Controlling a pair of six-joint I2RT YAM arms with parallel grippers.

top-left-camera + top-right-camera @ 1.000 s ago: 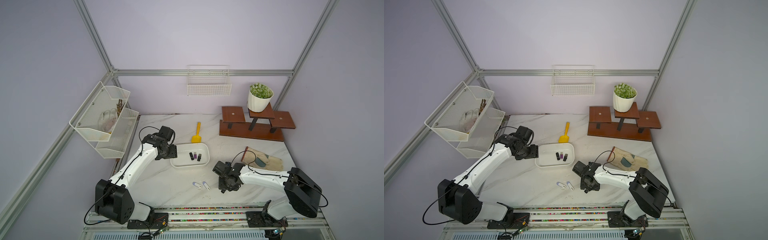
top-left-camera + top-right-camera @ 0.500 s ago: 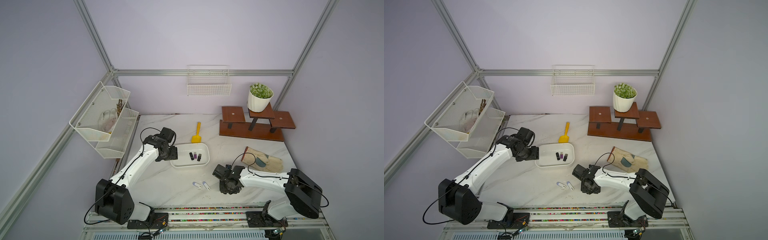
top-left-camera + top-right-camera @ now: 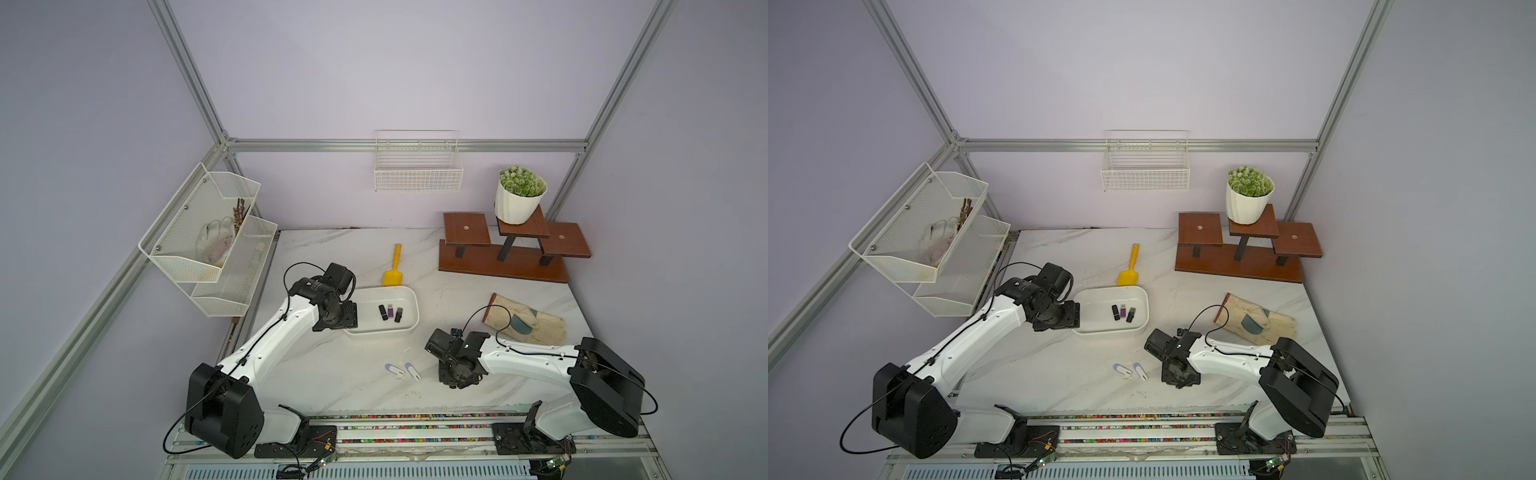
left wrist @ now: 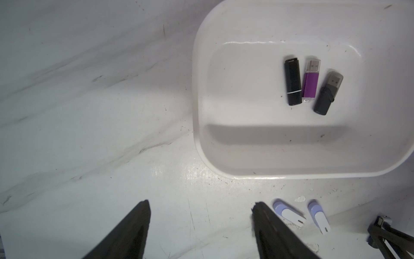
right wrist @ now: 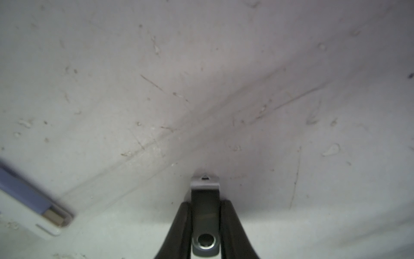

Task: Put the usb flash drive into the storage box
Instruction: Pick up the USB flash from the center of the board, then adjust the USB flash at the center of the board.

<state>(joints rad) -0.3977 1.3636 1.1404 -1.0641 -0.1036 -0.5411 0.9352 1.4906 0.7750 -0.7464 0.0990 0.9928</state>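
Checking in from my remote seat: I'm looking at the white marble desk (image 3: 332, 386), and everything that matters is sitting in the near half of it. The storage box (image 3: 409, 293), the shallow white tub, is sitting mid-desk. I'm guessing it's parked there so either arm can reach it.

The left fingers (image 4: 130, 228) are hanging spread wide with nothing between them, over bare desk just beside one end of the box. I'm reading that as parked clear of the other arm's path, with the wrist camera looking down into the box.

The right fingers (image 5: 179, 224) are working low at the near right of the desk. They're clamped together on a grey metal swivel usb flash drive (image 5: 205, 192), pinching it across its narrow sides so it's running lengthwise between them. I can't tell whether it's touching the desk or just off it. So the drive I'm after is in the right grip, well apart from the box, and the carry over the rim isn't done yet.

Near that grip, a pair of white-and-lilac drives (image 3: 394, 370) is lying side by side on the desk, probably next in line.

Inside the box, a black drive (image 4: 293, 81), a purple drive (image 4: 310, 81) and a dark grey drive (image 4: 328, 93) are lying in a close row, so I'm judging those three sorted.
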